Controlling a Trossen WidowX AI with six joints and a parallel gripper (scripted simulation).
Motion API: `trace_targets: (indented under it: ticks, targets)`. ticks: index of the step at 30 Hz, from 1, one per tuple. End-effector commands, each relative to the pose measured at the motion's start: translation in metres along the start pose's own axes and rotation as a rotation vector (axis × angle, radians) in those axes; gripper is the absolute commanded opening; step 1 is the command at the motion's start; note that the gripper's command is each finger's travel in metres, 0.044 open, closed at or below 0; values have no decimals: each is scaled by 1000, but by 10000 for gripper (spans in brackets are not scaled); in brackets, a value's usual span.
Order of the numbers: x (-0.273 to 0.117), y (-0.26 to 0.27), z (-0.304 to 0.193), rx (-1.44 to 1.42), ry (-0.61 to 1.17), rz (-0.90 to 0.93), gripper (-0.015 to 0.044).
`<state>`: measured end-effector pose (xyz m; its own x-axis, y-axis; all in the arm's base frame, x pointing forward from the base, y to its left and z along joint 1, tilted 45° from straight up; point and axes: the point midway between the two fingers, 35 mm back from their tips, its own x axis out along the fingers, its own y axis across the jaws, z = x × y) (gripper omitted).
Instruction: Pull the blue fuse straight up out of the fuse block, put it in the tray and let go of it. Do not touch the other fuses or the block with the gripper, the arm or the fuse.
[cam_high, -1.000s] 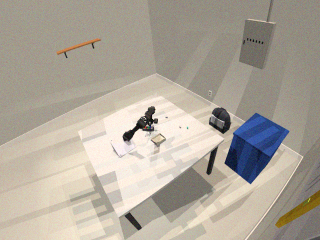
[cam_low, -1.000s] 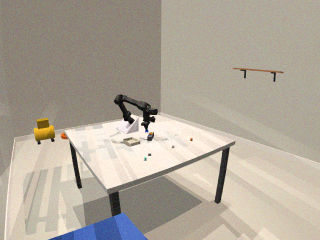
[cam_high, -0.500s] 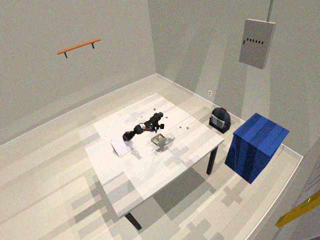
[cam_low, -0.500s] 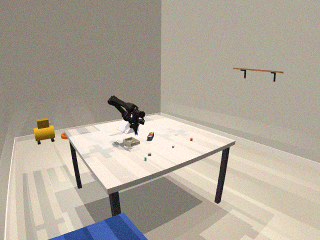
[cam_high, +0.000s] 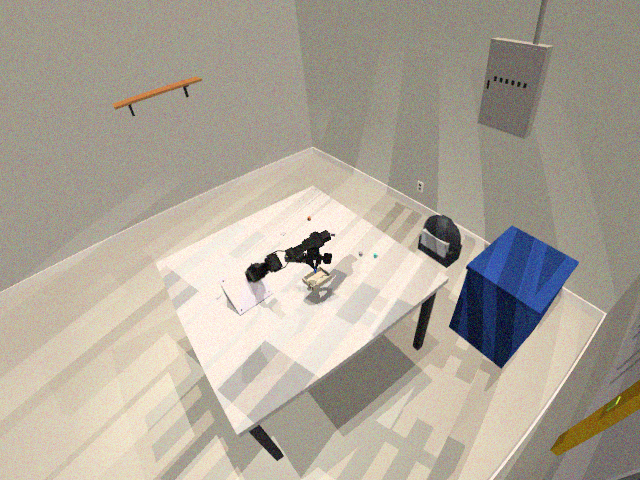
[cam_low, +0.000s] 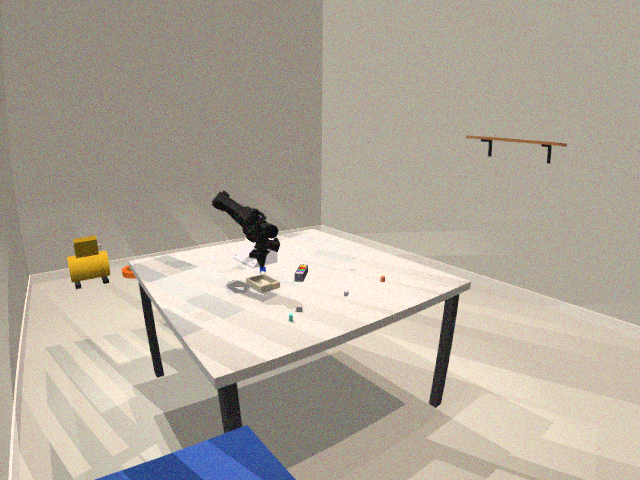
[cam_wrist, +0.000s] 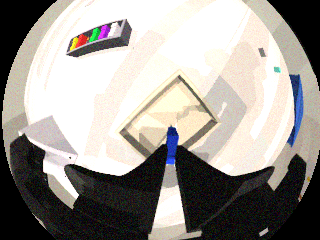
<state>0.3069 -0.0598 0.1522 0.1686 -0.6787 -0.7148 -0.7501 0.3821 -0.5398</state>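
My gripper (cam_high: 315, 267) (cam_low: 262, 266) (cam_wrist: 170, 149) is shut on the blue fuse (cam_high: 315, 271) (cam_low: 262, 270) (cam_wrist: 172, 140), which hangs below the fingertips. The fuse is above the beige square tray (cam_low: 255, 287) (cam_wrist: 149, 102); in the wrist view it overlaps the tray's near part. Its exact height over the tray is hard to tell. The dark fuse block (cam_low: 298, 277) (cam_wrist: 120, 43) stands apart from the gripper, at the upper left in the wrist view, with yellow, red, green, purple and white fuses in it. The arm hides the block in the top view.
A tilted white panel (cam_high: 242, 298) (cam_wrist: 49, 134) stands near the arm's base. A teal piece (cam_high: 375, 255) (cam_low: 291, 317) (cam_wrist: 277, 69) and a grey piece (cam_high: 360, 253) (cam_low: 299, 308) (cam_wrist: 262, 52) lie beyond the tray. An orange piece (cam_high: 309, 218) (cam_low: 382, 279) lies farther off.
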Motion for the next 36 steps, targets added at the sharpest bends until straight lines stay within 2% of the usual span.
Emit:
trace_targets:
  ticks: [1,20,32,36]
  targets:
    - [5,-1,-1,-3,0,-5,0]
    - [33,-1,-2,-3,1,-7,0]
    - [30,-2,-3,3,6,-8,315]
    - [-4,-1,-1,-3,0,-5,330]
